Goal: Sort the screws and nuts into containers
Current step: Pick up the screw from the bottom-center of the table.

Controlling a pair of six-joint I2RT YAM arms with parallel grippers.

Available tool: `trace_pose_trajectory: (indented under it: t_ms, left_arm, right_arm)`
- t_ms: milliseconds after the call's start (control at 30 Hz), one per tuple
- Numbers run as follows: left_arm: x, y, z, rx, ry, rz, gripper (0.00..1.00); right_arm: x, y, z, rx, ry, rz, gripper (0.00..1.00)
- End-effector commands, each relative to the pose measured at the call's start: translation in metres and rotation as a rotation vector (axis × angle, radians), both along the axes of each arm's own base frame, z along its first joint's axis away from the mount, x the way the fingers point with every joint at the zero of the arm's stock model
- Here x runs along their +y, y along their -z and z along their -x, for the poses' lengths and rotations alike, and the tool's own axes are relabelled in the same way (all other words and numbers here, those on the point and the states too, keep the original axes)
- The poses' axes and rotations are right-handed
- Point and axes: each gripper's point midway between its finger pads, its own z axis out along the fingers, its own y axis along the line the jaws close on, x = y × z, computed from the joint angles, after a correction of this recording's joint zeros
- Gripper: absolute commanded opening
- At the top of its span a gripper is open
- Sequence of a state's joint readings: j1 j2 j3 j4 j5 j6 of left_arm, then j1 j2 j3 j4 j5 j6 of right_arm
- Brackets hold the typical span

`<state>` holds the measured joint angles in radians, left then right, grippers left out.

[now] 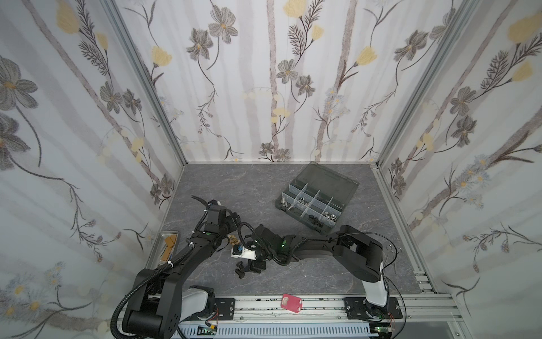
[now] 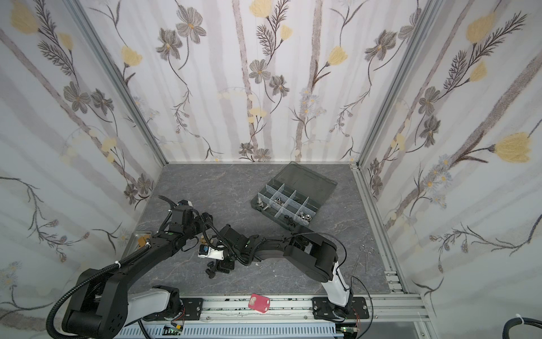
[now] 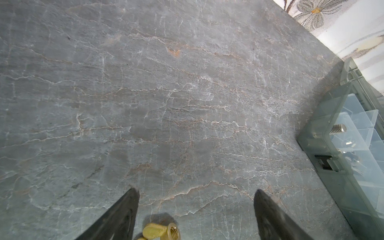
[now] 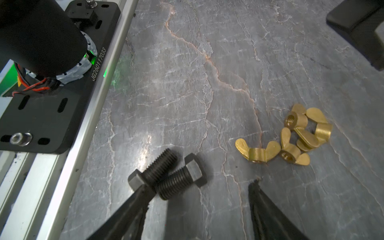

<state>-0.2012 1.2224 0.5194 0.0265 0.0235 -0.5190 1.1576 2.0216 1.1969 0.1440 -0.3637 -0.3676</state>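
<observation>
Two matte black screws, hexagonal heads; threaded shanks side by side

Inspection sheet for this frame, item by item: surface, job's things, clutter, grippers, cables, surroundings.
surface: grey marbled tabletop, no spills seen.
job's things: two black bolts loose on the table, touching; organizer box lid open, silver hardware in cells.
clutter: brass wing nuts; steel tray; red object; scissors-like tools.
grippers: left gripper open, empty; right gripper open beside the bolts.
cables: corrugated conduit along left arm.
surroundings: floral walls, aluminium rail.
</observation>
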Motion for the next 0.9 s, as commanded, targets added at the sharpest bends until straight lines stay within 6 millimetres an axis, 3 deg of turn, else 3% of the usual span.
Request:
trace_pose_trajectory:
  t_ms: [0, 300, 433, 600, 867]
  left_arm:
    - [-0.003, -0.003, -0.005, -0.031, 0.016, 0.002, 0.86]
    - [-0.005, 0.001, -0.006, -0.037, 0.028, 0.01, 0.86]
    - [-0.004, 0.002, -0.004, -0.038, 0.028, 0.005, 0.86]
    - [-0.003, -0.001, -0.003, -0.053, 0.022, 0.008, 0.86]
    - [-0.007, -0.013, -0.002, -0.092, 0.051, 0.021, 0.86]
  right_arm:
    - [0.002, 0.006, 0.004, -0.002, -0.038, 0.022, 0.74]
    - [0.015, 0.024, 0.008, 0.022, -0.068, 0.075, 0.63]
    - [0.012, 0.03, 0.009, 0.025, -0.069, 0.101, 0.48]
    - [0.009, 0.034, 0.006, 0.019, -0.058, 0.117, 0.37]
    - [0.002, 0.015, -0.011, 0.021, -0.009, 0.073, 0.16]
